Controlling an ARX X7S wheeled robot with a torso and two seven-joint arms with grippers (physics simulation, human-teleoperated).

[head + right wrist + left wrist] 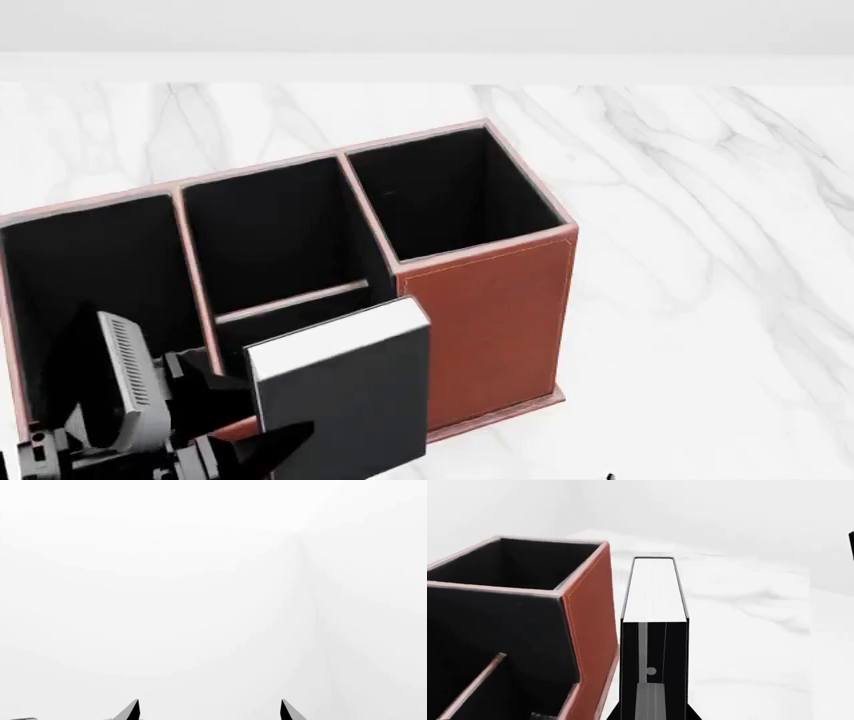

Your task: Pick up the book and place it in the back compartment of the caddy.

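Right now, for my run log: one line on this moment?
left gripper: holds book | book: outside caddy | right gripper: open, empty

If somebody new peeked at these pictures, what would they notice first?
First, the big reddish-brown leather-look caddy with black-lined pockets, standing on the white marble table. Next, the thick black book with white page edges, held upright in the left gripper just in front of the caddy's low wall. The right gripper faces only blank white, its two dark fingertips apart.

book (350,400) bottom & caddy (487,320) left end cut off; left claw (254,455) mostly hidden.
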